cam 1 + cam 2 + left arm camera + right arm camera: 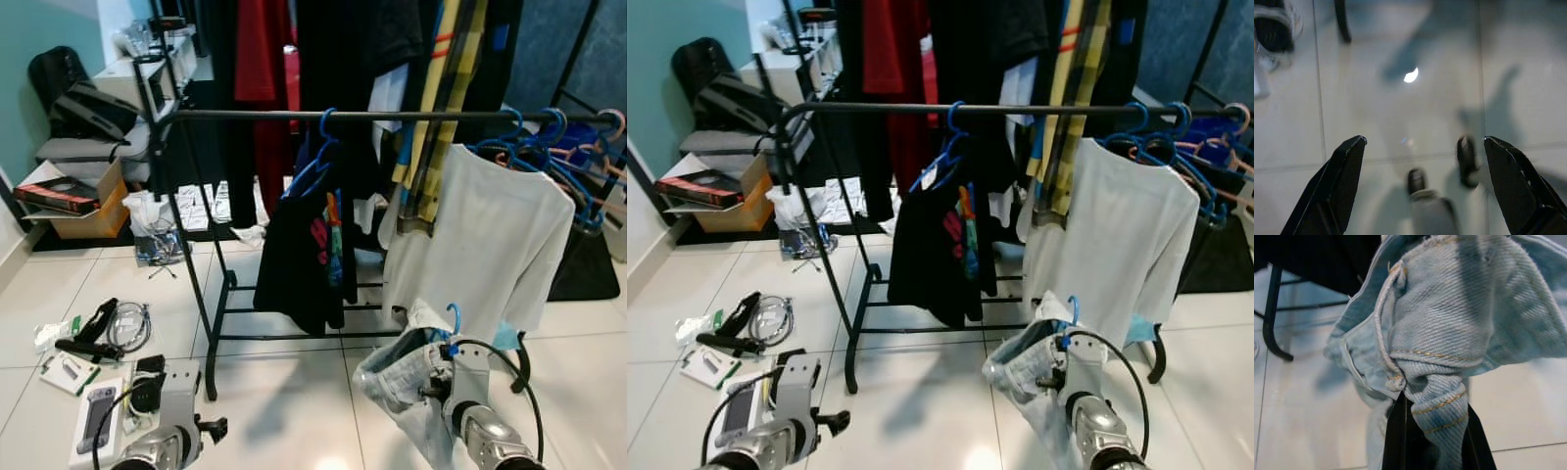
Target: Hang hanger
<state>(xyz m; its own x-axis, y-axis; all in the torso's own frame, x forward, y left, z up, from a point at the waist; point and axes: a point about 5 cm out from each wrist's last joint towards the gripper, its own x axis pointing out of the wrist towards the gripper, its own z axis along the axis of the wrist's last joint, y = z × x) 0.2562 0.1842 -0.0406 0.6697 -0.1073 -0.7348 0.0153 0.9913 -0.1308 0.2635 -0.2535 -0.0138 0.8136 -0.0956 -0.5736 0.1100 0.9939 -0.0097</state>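
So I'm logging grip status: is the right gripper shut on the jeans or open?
Shut on them. The right gripper has light blue denim jeans bunched tightly between its black fingers.

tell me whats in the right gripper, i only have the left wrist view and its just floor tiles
Observer: The right gripper is shut on bunched light-blue jeans, low in front of the rack.
Operator: is there a hanger on them
Observer: A blue hanger hook sticks up out of the jeans.
Operator: any room on the rail
Observer: The black rail looks bare to the left of the black garment's hanger; the right end is crowded with blue hangers.
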